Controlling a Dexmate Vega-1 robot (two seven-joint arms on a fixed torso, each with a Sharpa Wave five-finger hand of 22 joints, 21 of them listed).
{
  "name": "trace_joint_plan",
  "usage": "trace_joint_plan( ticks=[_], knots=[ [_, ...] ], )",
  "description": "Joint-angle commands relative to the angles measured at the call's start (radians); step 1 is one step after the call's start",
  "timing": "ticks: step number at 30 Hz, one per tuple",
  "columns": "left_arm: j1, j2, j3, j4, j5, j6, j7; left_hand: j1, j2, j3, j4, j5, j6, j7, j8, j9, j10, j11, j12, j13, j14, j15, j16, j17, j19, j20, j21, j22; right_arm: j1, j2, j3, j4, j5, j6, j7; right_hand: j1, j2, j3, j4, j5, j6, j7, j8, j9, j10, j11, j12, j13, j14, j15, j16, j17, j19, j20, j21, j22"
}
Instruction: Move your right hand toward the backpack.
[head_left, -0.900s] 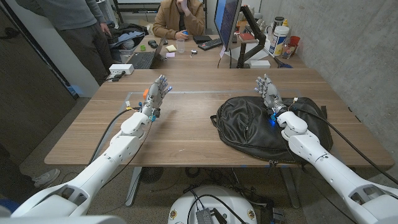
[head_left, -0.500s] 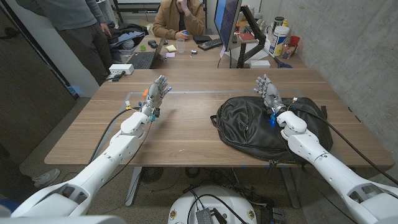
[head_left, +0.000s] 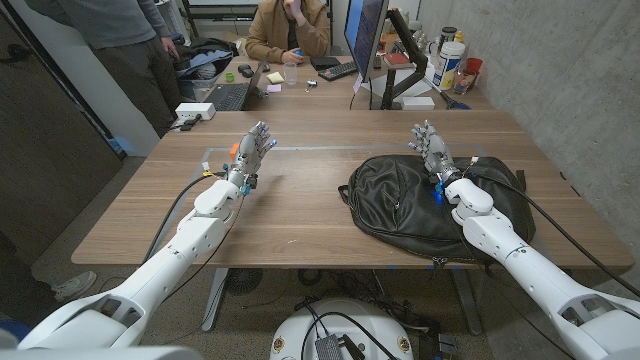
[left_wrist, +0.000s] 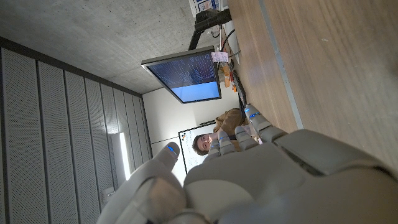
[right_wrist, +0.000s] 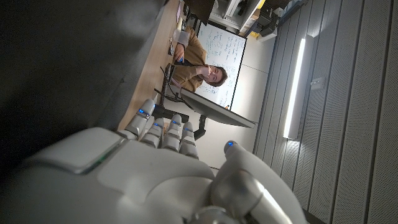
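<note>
No legible writing. Backpack: black, glossy leather-like, slumped flat on table at 3 o'clock. Right hand over its far edge, fingers spread, holding nothing. Left hand released, at 10 o'clock.

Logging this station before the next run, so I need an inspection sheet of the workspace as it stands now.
Surface: wooden table, a pale tape line across its far part.
Job's things: black backpack lying flat on the robot's right half.
Clutter: white power strip with black plugs at this table's far left corner.
Hands: left robot hand open, raised, holding nothing; right robot hand open over the backpack's far edge; contact unclear.
Cables: black cable along the left arm; another by the right arm.
Surroundings: monitor, laptop, two people behind.
</note>
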Motion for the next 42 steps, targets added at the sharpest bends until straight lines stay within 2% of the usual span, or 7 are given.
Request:
trace_joint_plan(
  ticks=[1, 42],
  knots=[
    [0.004, 0.002, 0.002, -0.004, 0.005, -0.005, 0.000, -0.003, 0.107, 0.010, 0.000, 0.002, -0.005, -0.003, 0.005, 0.003, 0.002, 0.000, 0.006, 0.005, -0.009, -0.065, 0.009, 0.004, 0.003, -0.051, 0.004, 0.001, -0.011, -0.012, 0.007, -0.023, -0.007, 0.005, -0.012, -0.011, 0.064, 0.009, -0.004, 0.007, 0.024, -0.004, 0.010, 0.004, 0.013, 0.002, 0.005, 0.003, 0.007, -0.012, 0.010, 0.003, 0.005, -0.074, -0.006, 0.005],
    [0.009, 0.005, 0.000, -0.002, 0.004, -0.007, -0.001, -0.010, 0.103, 0.022, 0.000, 0.000, -0.003, -0.004, 0.006, 0.003, 0.005, 0.000, 0.007, 0.005, -0.009, -0.064, 0.010, 0.005, 0.002, -0.047, 0.000, 0.001, -0.016, -0.038, 0.014, -0.064, -0.031, 0.007, -0.030, -0.020, 0.056, 0.019, -0.009, 0.008, 0.040, -0.006, 0.011, 0.005, 0.024, -0.001, 0.007, 0.003, 0.016, -0.012, 0.009, 0.000, 0.014, -0.069, -0.025, 0.005]
  ],
)
